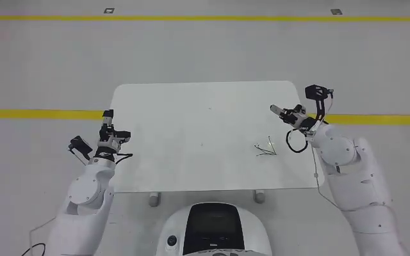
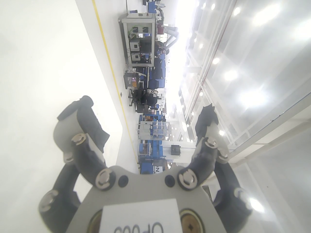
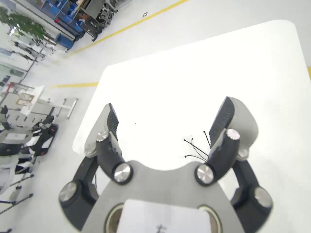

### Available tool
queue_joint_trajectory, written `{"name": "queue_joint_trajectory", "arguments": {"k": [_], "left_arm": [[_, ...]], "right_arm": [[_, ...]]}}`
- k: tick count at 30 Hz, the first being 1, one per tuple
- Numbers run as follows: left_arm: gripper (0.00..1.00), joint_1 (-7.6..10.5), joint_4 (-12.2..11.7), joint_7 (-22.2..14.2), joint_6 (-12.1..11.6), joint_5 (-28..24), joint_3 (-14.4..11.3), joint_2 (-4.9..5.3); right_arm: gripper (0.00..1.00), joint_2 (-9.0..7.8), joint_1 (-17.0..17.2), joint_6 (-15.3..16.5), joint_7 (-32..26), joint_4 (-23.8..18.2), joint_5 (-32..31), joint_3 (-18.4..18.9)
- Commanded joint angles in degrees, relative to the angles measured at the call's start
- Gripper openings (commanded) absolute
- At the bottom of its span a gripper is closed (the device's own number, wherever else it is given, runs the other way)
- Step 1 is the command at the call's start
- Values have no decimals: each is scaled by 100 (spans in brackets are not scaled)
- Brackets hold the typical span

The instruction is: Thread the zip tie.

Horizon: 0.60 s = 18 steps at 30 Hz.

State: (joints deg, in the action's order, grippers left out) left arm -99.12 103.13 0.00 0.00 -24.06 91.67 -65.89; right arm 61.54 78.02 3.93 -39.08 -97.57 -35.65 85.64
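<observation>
A few thin black zip ties (image 1: 266, 149) lie crossed on the white table (image 1: 192, 128), toward its right front part. In the right wrist view the zip ties (image 3: 196, 147) sit on the table just beyond one finger. My right gripper (image 1: 277, 109) hovers over the table's right edge, a little behind the ties, and my right gripper (image 3: 170, 112) is open with nothing between its fingers. At the table's left edge my left gripper (image 1: 107, 115) is held off the surface. Pointing away toward the room, my left gripper (image 2: 148, 109) is open and empty.
The white table top (image 3: 194, 73) has rounded corners and carries only the ties. Yellow floor lines (image 1: 205, 18) run behind and beside the table. Racks and other machines (image 2: 141, 42) stand far off in the room.
</observation>
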Motion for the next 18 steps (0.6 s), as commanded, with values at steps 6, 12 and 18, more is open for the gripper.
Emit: {"name": "queue_joint_trajectory", "arguments": {"k": [6, 12, 18], "left_arm": [[100, 0, 0, 0, 0, 0, 0, 0], [100, 0, 0, 0, 0, 0, 0, 0], [100, 0, 0, 0, 0, 0, 0, 0]], "right_arm": [[100, -101, -696, 936, -1243, 243, -869, -147], [100, -108, -1371, 1555, -2067, 881, -1043, -796], [100, -120, -1524, 1555, -2257, 1109, -883, -1089]]}}
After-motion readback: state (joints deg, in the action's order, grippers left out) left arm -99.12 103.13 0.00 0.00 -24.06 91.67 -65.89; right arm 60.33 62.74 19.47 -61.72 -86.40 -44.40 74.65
